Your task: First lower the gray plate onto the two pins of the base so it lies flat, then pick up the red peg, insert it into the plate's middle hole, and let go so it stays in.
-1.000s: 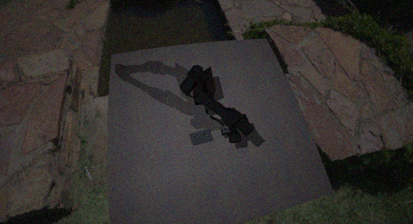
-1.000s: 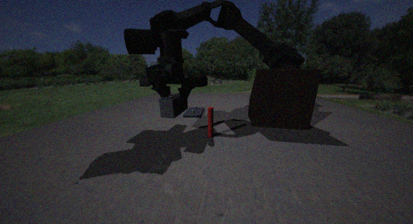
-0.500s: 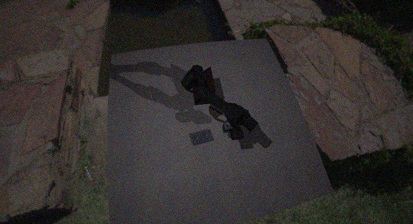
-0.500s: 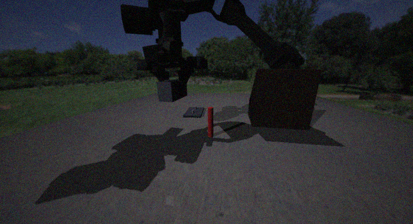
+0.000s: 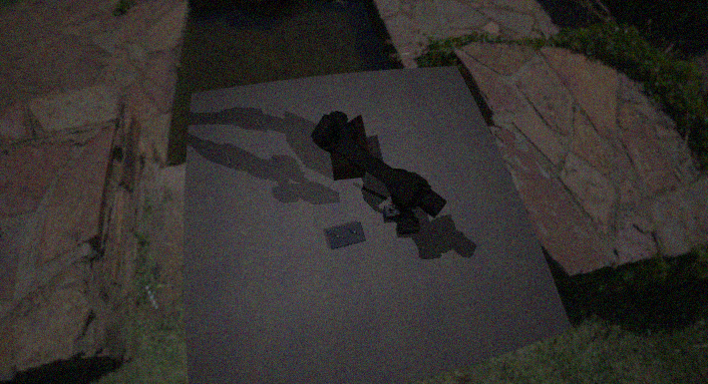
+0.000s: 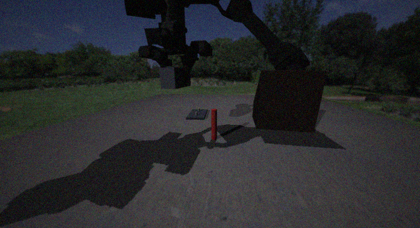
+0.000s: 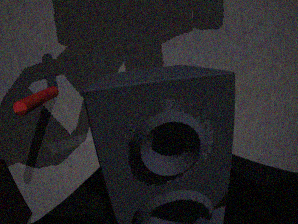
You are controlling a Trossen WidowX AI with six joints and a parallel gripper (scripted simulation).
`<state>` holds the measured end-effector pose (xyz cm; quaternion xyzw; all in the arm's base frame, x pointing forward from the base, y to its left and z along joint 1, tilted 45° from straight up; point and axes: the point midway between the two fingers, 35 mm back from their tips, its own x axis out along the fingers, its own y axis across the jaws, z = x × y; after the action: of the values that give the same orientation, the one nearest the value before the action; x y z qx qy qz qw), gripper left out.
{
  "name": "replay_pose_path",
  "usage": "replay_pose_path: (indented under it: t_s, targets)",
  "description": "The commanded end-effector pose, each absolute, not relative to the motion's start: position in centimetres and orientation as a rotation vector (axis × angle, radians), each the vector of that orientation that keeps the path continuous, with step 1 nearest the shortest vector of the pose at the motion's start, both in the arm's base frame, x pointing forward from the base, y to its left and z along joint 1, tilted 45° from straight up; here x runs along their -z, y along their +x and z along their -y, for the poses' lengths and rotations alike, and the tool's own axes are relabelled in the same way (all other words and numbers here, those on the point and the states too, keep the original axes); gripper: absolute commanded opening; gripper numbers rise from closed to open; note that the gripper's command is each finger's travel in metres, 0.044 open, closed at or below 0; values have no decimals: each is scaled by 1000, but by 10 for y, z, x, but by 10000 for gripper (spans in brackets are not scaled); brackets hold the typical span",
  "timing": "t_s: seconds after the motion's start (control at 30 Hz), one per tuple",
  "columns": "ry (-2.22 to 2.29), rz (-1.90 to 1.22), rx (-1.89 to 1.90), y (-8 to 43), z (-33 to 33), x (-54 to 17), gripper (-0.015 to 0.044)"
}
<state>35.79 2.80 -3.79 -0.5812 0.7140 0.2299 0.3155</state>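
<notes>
The gray plate (image 6: 167,77) (image 7: 112,120) (image 5: 390,210), a thick block, hangs well above the table in my gripper (image 6: 177,68) (image 7: 156,156). The gripper is shut on it, one finger on each side. Two round holes show in the wrist view; the rest of the plate is cut off there. The base (image 5: 340,242) (image 6: 192,116) lies flat on the table, with two short pins standing up from it. In the top view it is left of the held plate. The red peg (image 6: 213,124) (image 7: 37,100) stands upright on the table, apart from the plate; I cannot make it out in the top view.
The arm's dark reddish mount block (image 6: 288,100) (image 5: 349,167) stands behind the peg to the right in the exterior view. Dark arm shadows cross the table (image 5: 299,304) (image 6: 266,183) and fall around the peg. The pictures are dim and grainy.
</notes>
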Motion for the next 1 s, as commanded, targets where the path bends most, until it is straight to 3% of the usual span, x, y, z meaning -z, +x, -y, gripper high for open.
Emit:
replay_pose_path:
  t_s: [0.0, 0.97]
  targets:
    - [-1526, -1880, -619, 358, -20, 33, 0]
    - [-1568, -1865, -711, 348, 68, 5, 0]
